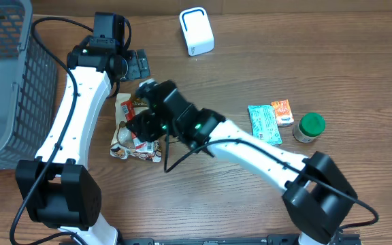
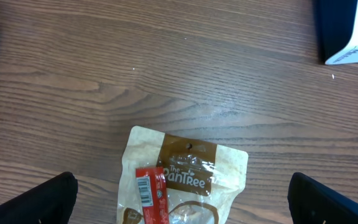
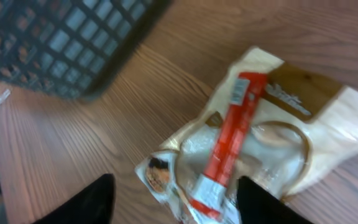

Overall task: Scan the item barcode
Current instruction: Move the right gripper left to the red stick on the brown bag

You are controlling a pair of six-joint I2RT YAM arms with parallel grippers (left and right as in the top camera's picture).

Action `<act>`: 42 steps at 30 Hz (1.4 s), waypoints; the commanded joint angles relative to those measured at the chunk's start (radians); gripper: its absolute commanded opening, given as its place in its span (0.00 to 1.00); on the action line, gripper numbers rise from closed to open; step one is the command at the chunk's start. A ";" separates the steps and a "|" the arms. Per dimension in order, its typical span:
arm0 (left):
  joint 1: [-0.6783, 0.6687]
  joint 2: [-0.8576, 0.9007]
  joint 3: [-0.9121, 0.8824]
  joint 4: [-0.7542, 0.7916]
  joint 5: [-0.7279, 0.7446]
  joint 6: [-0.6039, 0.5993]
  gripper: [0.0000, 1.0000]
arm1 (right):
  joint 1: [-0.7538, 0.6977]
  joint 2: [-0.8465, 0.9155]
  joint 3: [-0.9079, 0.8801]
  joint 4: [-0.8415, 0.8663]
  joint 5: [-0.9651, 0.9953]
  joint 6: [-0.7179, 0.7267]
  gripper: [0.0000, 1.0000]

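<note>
A red stick packet (image 2: 152, 194) lies on a beige "The Pantree" snack bag (image 2: 224, 169) on the wooden table, with its barcode (image 2: 143, 187) facing up. My left gripper (image 2: 182, 208) hangs open just above the bag's top edge and holds nothing. My right gripper (image 3: 179, 202) is partly open over the bag (image 3: 319, 127), and the red stick (image 3: 229, 134) lies loose below its fingers (image 3: 95, 202). From overhead the right gripper (image 1: 145, 126) covers most of the bag (image 1: 122, 107). The white scanner (image 1: 196, 30) stands at the back.
A grey mesh basket (image 1: 5, 75) fills the left side and shows close by in the right wrist view (image 3: 61, 37). A teal packet (image 1: 264, 124), a small orange box (image 1: 282, 112) and a green-lidded jar (image 1: 309, 127) lie to the right.
</note>
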 commanded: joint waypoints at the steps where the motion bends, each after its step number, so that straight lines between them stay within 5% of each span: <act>1: 0.000 -0.001 0.006 0.001 -0.013 -0.002 1.00 | 0.019 0.057 0.014 0.045 0.085 -0.018 0.58; 13: 0.000 -0.001 0.006 0.001 -0.013 -0.002 1.00 | 0.021 0.206 0.014 0.155 0.082 -0.016 0.53; 17: 0.000 -0.001 0.006 0.001 -0.013 -0.002 1.00 | 0.024 0.208 0.014 0.141 0.060 -0.016 0.41; 42: 0.000 -0.001 0.006 0.001 -0.013 -0.002 1.00 | 0.032 0.264 0.014 0.093 0.016 0.014 0.39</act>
